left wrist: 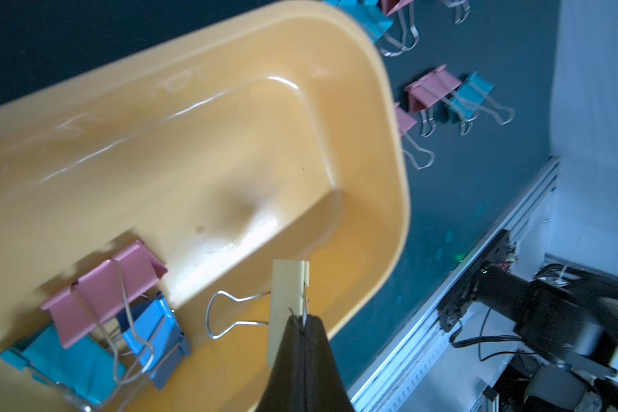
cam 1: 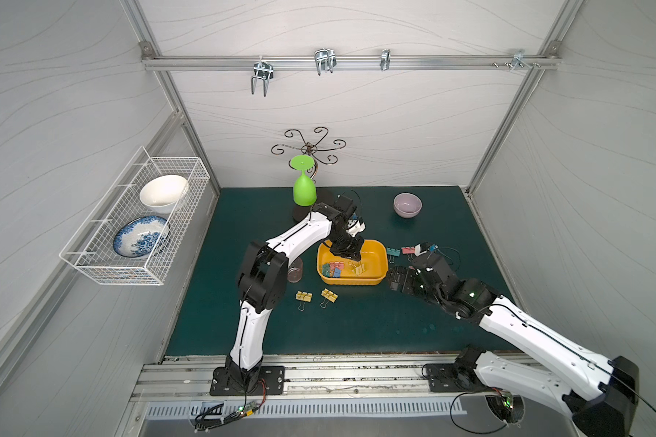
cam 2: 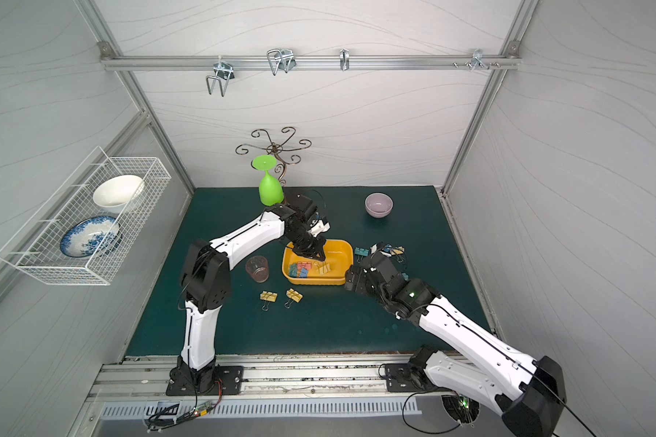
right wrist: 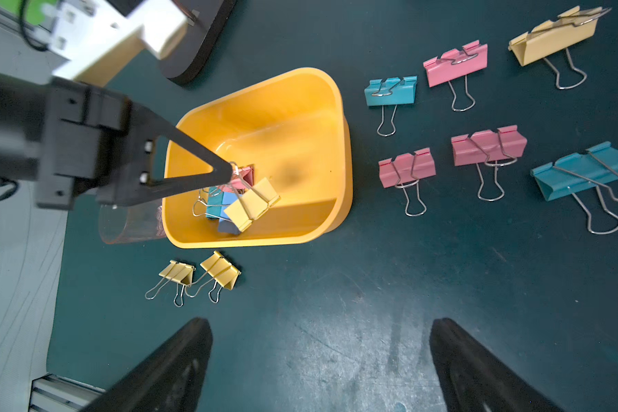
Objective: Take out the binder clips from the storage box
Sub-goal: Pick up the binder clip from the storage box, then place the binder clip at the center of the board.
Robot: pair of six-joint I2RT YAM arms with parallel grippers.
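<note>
On the mat [cam 1: 356,329], near-left of the storage box [cam 1: 377,252]: two yellow binder clips [cam 1: 303,296]. Inside the box, left gripper [left wrist: 302,319] clamped on a yellow clip [left wrist: 288,292] by its wire handle, beside heaped pink, teal and blue clips [left wrist: 100,296]. Right of the box, more clips [right wrist: 489,146] on the mat; right gripper [right wrist: 322,321] wide open, empty.

I'm seeing a booth of pale grey wave-patterned wall panels [cam 1: 356,106] in an aluminium frame [cam 1: 508,125], with a rail [cam 1: 432,62] across the back wall carrying a few metal hooks [cam 1: 324,60]. A white wire basket [cam 1: 110,274] hangs on the left wall, holding a white bowl [cam 1: 163,193] and a blue-patterned plate [cam 1: 141,236]. The desk has a dark teal mat [cam 1: 356,329], scuffed near the front; at the back are a scrollwork metal stand [cam 1: 311,145], a green goblet [cam 1: 304,189] upside down against it, and a lilac bowl [cam 1: 407,204], all evenly lit.
</note>
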